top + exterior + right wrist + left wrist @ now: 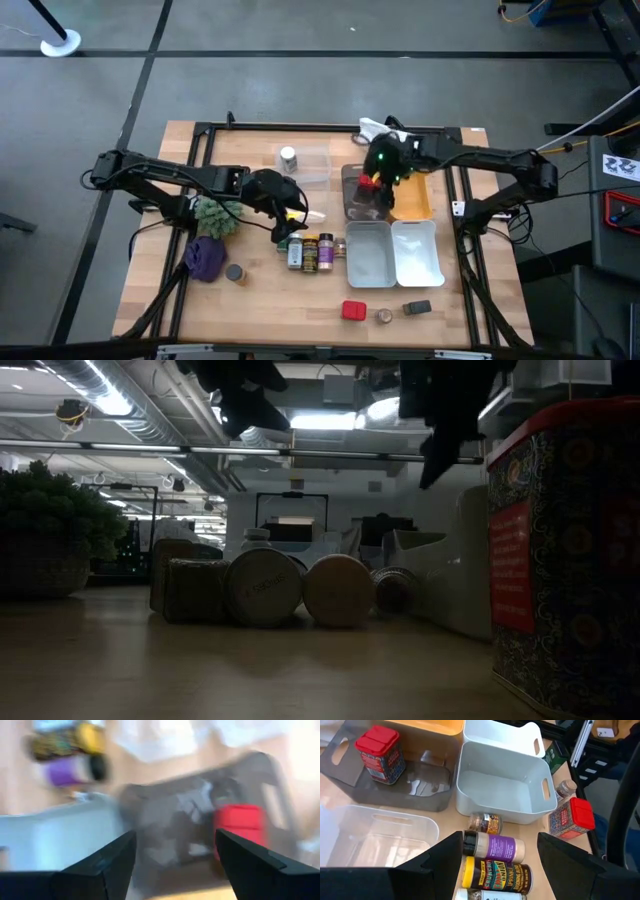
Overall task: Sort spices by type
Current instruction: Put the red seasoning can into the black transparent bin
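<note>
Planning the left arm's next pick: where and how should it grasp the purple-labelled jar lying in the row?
Probably from straight above, fingers closing across the labelled middle of the purple-labelled jar. It lies on its side, dark cap at one end, so the round body offers two opposite sides. The yellow-capped jar lies close alongside, leaving little finger room there. The left end effector hovers open above.

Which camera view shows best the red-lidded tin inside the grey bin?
The left wrist view: the tin stands sharp and unobstructed in the grey bin. High view: small, partly under the right arm. Right wrist view: a blur. Low view: not identifiable.
</note>
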`<state>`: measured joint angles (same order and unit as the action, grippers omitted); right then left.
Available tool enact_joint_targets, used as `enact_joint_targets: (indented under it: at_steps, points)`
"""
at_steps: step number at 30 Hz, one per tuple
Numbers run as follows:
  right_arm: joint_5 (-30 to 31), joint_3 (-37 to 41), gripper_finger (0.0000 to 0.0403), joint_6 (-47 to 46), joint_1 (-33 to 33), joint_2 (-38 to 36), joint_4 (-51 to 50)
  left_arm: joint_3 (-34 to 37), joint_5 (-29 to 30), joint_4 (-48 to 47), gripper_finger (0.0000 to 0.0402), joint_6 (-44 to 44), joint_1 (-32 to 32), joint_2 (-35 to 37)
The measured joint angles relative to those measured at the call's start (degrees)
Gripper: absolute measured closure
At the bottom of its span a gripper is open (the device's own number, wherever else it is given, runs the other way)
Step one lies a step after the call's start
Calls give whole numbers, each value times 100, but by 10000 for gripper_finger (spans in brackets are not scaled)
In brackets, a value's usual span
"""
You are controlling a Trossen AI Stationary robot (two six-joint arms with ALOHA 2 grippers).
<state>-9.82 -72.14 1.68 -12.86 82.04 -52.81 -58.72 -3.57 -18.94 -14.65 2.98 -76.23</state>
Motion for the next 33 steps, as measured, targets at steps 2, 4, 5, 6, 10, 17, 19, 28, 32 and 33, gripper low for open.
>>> enact_joint_targets:
  at_steps: [2, 4, 5, 6, 10, 17, 19, 28, 32, 33]
  points:
    - [-95, -89, 134, -282, 400, 0, 29, 0, 2, 0, 163, 65, 0, 0]
    - [-120, -114, 134, -633, 852, -2, 161, 0, 0, 2, 162, 136, 0, 0]
    - [-117, -114, 134, -811, 1104, -2, 246, 0, 0, 2, 163, 155, 0, 0]
    - [-88, -114, 134, -995, 1355, -2, 327, 0, 0, 2, 162, 163, 0, 0]
    - [388, -116, 134, -1670, 2432, 40, 783, 0, 0, 2, 162, 272, 0, 0]
    - [1810, -112, 134, -2881, 4127, 305, 1513, 2, -1, 18, 162, 300, 2, 0]
    - [2226, -114, 134, -3028, 4521, 472, 1781, 2, -1, 25, 162, 286, 2, 0]
    - [2821, -108, 134, -3302, 5328, 1489, 2949, 2, -2, 33, 162, 283, 45, -13]
    - [2828, -108, 134, -3719, 5337, 1790, 2955, 2, -2, -3, 162, 297, 137, -13]
    - [2827, -107, 134, -3818, 5337, 1845, 2945, 2, -2, -7, 162, 307, 171, -13]
